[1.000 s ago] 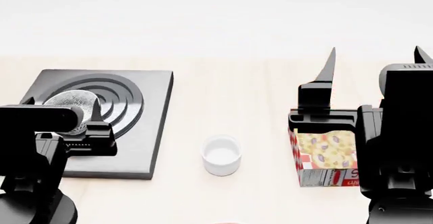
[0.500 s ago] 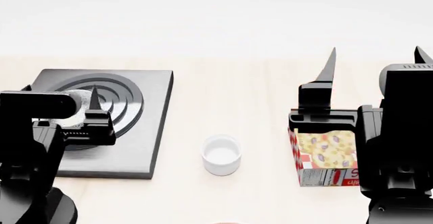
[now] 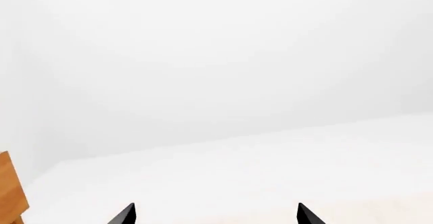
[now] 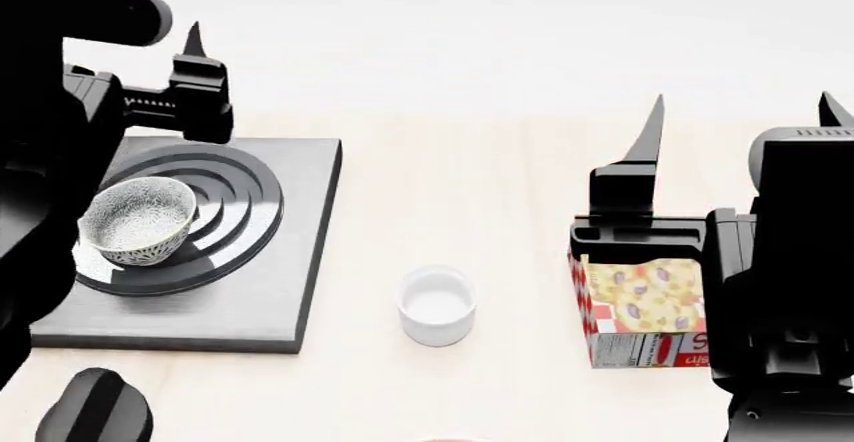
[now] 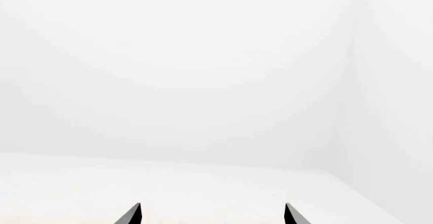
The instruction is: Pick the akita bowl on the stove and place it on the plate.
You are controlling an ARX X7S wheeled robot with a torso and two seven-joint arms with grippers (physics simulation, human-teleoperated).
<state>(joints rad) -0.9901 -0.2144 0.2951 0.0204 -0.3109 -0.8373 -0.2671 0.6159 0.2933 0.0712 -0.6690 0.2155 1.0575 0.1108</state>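
Note:
The akita bowl [image 4: 138, 219], white with grey crackle, stands upright on the burner rings of the dark stove [image 4: 267, 292] at the left in the head view. My left gripper [image 3: 215, 215] is open, with nothing between its tips. It hovers above and beyond the bowl, apart from it, and one fingertip [image 4: 195, 42] shows past the stove's far edge. My right gripper [image 4: 741, 112] is also open and empty, held over the right side of the table. Of the plate, only a thin reddish sliver [image 4: 449, 440] shows at the bottom edge.
A small plain white cup [image 4: 438, 305] stands mid-table. A red-and-yellow printed carton [image 4: 641, 307] sits under my right arm. The stove's round black knob [image 4: 100, 407] lies near the front left. Both wrist views show only white wall and floor, save for a brown edge at the lower left of the left one.
My left arm has risen and swung away from the bowl toward the far side, uncovering the bowl and the knob. The bowl stays on the stove. The right arm has not moved.

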